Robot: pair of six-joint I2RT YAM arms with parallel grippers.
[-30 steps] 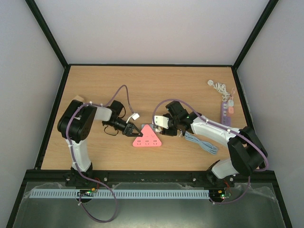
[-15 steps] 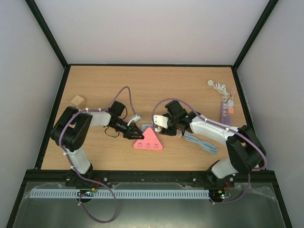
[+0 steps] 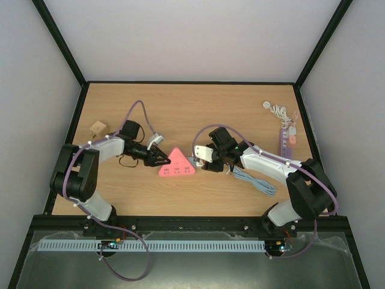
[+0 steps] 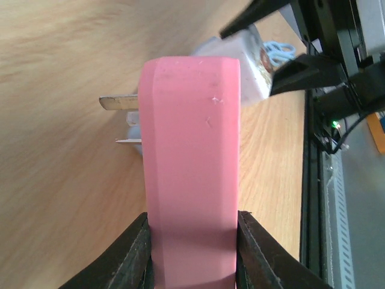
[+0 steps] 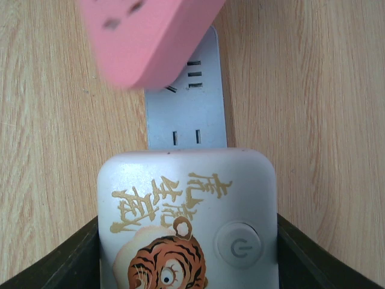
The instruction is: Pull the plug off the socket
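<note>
now, left gripper (image 4: 192, 256) clamped on pink plug (image 4: 192, 150), prongs (image 4: 118, 102) bare, right gripper (image 5: 186, 262) clamped on white socket (image 5: 186, 198)

My white-and-black left arm (image 3: 99, 150) lies low, forearm reaching out to its right. The black two-finger left gripper (image 3: 157, 159) is clamped on a pink triangular plug block (image 3: 175, 167), fingers (image 4: 129, 256) pressing both flat faces. My right arm (image 3: 267, 164) stretches low to its left. The right gripper (image 3: 204, 158) is closed around a white tiger-printed socket strip (image 5: 186, 217).
</note>
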